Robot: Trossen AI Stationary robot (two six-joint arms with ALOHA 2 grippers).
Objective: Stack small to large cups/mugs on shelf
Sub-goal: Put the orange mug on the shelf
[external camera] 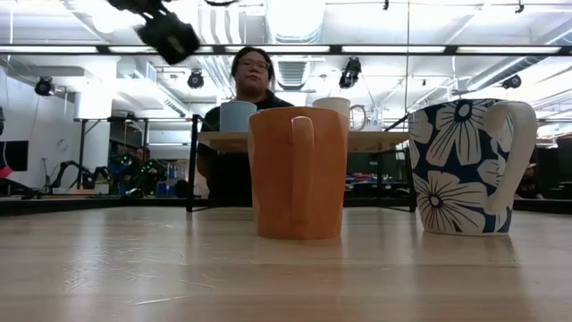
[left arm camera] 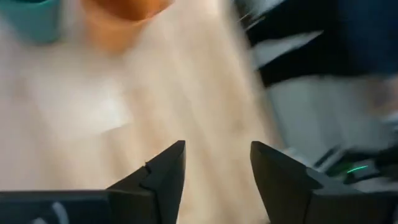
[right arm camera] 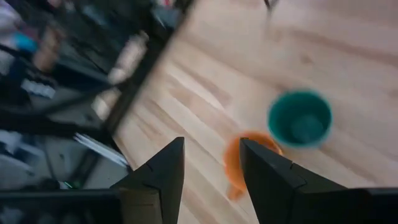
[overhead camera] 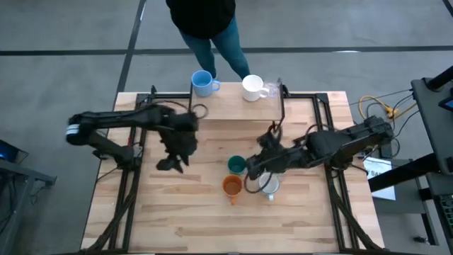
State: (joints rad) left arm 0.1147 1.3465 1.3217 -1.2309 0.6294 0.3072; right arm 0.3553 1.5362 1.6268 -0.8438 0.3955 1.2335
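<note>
You have three vessels on the slim wooden shelf [overhead camera: 233,106] and three on the table [overhead camera: 177,212]. Your left gripper [left arm camera: 216,180] gapes empty; your right gripper [right arm camera: 211,177] stands narrower, empty.

four views: one overhead, one at table level, one on each wrist.
the whole table [overhead camera: 212,219] is seen straight down from the high view. the low view is set at tabletop height, facing level past the close orange mug [external camera: 298,172] toward the shelf [external camera: 304,140] and a person [external camera: 246,125]. each wrist view is aimed down at the tabletop; the orange mug [right arm camera: 245,160] and green cup [right arm camera: 300,118] are shared.
</note>
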